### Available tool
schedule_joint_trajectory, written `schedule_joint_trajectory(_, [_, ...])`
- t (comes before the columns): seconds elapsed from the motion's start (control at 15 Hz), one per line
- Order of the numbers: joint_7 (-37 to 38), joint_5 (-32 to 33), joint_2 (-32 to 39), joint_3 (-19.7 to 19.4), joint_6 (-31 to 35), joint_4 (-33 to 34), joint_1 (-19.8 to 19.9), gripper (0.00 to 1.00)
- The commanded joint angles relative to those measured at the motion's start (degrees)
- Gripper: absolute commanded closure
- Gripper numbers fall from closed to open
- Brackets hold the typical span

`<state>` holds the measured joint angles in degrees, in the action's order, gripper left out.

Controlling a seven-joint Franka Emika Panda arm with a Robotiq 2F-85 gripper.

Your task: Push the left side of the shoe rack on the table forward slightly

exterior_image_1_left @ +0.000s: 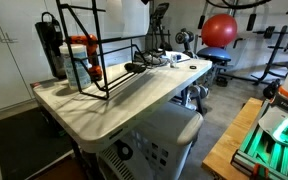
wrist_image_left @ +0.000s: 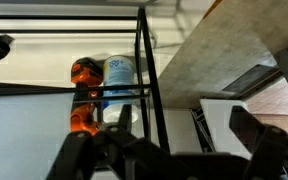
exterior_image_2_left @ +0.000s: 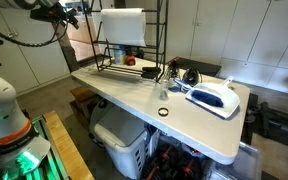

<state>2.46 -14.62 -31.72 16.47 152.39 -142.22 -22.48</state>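
Shoe rack (exterior_image_1_left: 104, 40) stands toward one end of the table (exterior_image_1_left: 134, 100), close to the edge, with its low rails flat on the tabletop and its tall end upright. Most of the surface beyond it is bare, so there is room for the frame to travel. In the wrist view the gripper (wrist_image_left: 164, 150) sits close behind the rack with its fingers spread apart and holding nothing. One thin vertical rod runs up the picture roughly between them. That placement suits a push rather than a grasp, since a finger can bear on the upright. Whether anything touches the rod cannot be told from these views. The exterior views do not show the fingers clearly.

Seen through the rods are an orange-and-black object (wrist_image_left: 82, 95) and, just beside it, a white canister (wrist_image_left: 119, 72). A black cylindrical object (exterior_image_1_left: 50, 45) stands just beside the rack's end. A white dustpan with a blue-bristled brush (exterior_image_2_left: 212, 97) lies well apart, toward the opposite end of the table.

Assessment: the push looks set up but not visibly begun. The frame appears light and should pivot about its far end under a gentle nudge. Two hazards are noted — a finger may slip off the thin rod, or the nearby items may be disturbed.
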Motion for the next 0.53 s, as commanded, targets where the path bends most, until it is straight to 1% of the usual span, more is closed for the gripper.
schedule_joint_trajectory(0.0, [6.99,2.37,9.43,4.33,6.58,3.50,2.92,0.00])
schedule_joint_trajectory(0.07, [8.78,3.56,11.17,5.57,8.02,4.04,4.06,0.00])
schedule_joint_trajectory(0.13, [10.84,6.22,12.79,7.22,9.75,4.42,6.41,0.00])
schedule_joint_trajectory(0.27, [14.57,10.56,15.32,9.21,10.57,5.72,9.33,0.00])
schedule_joint_trajectory(0.4, [17.75,14.07,17.52,10.42,10.51,7.24,11.20,0.00])
schedule_joint_trajectory(0.47, [18.88,15.14,18.38,11.66,10.26,8.03,12.55,0.00])
